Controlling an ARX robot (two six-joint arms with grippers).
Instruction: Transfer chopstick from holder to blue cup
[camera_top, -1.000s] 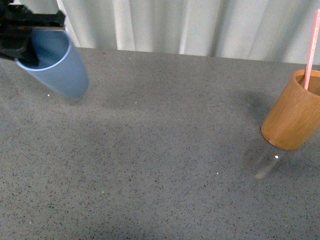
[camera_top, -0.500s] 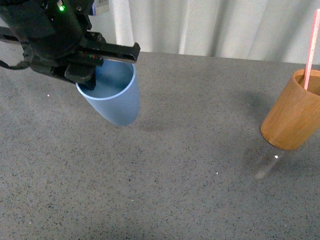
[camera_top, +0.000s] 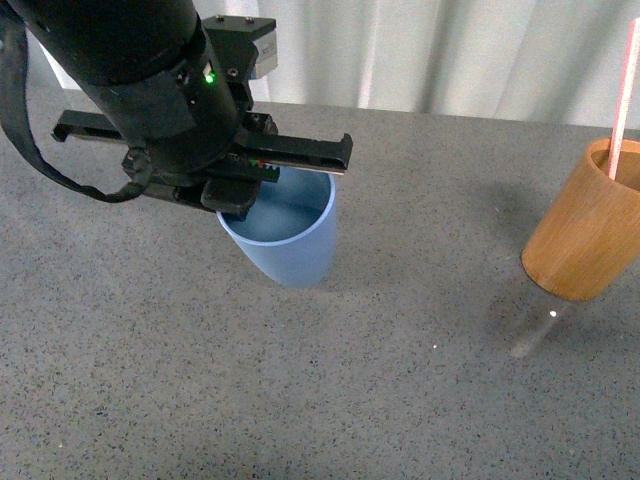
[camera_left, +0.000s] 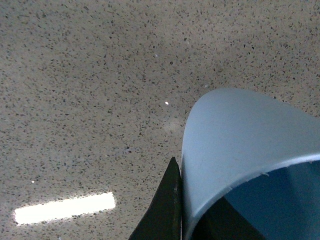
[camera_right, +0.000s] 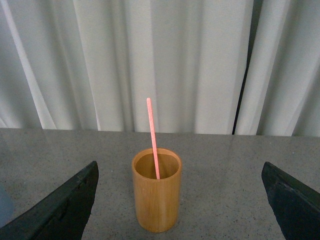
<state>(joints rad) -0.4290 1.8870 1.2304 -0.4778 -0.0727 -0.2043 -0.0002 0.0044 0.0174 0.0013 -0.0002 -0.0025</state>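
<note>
The light-blue cup (camera_top: 290, 250) hangs nearly upright at or just above the grey table, left of the middle. My left gripper (camera_top: 238, 205) is shut on its rim; in the left wrist view one dark finger (camera_left: 167, 210) presses the cup's (camera_left: 240, 145) outer wall. At the far right stands the orange-brown wooden holder (camera_top: 585, 235) with the pink chopstick (camera_top: 625, 90) leaning out of it. In the right wrist view the holder (camera_right: 156, 195) and chopstick (camera_right: 152, 137) sit ahead of my open right gripper (camera_right: 180, 172), whose fingers (camera_right: 65, 210) are spread wide and apart from the holder.
The speckled grey table (camera_top: 400, 400) runs back to a white curtain (camera_top: 420, 50) along its far edge. A stretch of bare tabletop separates the cup and the holder. The left arm's black body (camera_top: 140, 90) covers the back left.
The left arm has carried the blue cup from the far left corner rightward and nearer, toward the middle, and the cup now tilts less. Holder and chopstick have not moved.
</note>
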